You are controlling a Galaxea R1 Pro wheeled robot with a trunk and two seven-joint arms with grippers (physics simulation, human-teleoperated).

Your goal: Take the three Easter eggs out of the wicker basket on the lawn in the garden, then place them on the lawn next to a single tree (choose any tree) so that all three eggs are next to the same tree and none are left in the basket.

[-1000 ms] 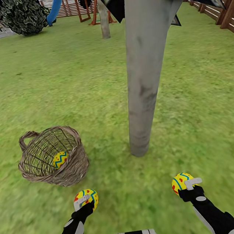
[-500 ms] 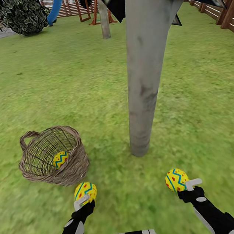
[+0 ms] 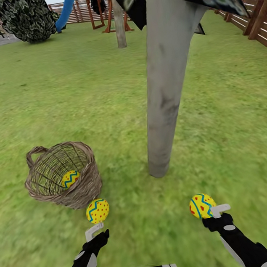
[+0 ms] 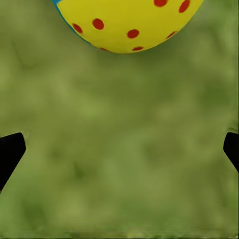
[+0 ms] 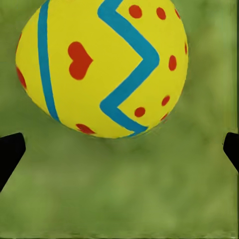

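Left gripper [image 3: 94, 231]: fingers spread wide, nothing between them. In the left wrist view the dark fingertips [image 4: 11, 152] sit at opposite frame edges with only blurred grass between. Left egg [image 3: 97, 210] is in the air just ahead of that gripper, clear of the fingers; smooth yellow shell, blue zigzag, red dots.

Right gripper [image 3: 215, 211]: also spread, fingertips [image 5: 10, 152] far apart in the right wrist view. Right egg [image 3: 202, 206] sits just ahead of it and slightly toward the left gripper's side. Contact with the pale finger can't be told from the head view; the wrist view shows the egg clear of both tips. It carries the same pattern plus a red heart.

Wicker basket [image 3: 63, 175]: brown open weave, round, deep, loop handle, tilted; just beyond the left egg, nearly touching it. Third egg [image 3: 70, 179] is inside it, seen through the open top.

Tree [image 3: 164, 82]: smooth grey-tan trunk, dark angular leaf clumps above; its base lies ahead of the grippers, nearer the right one.
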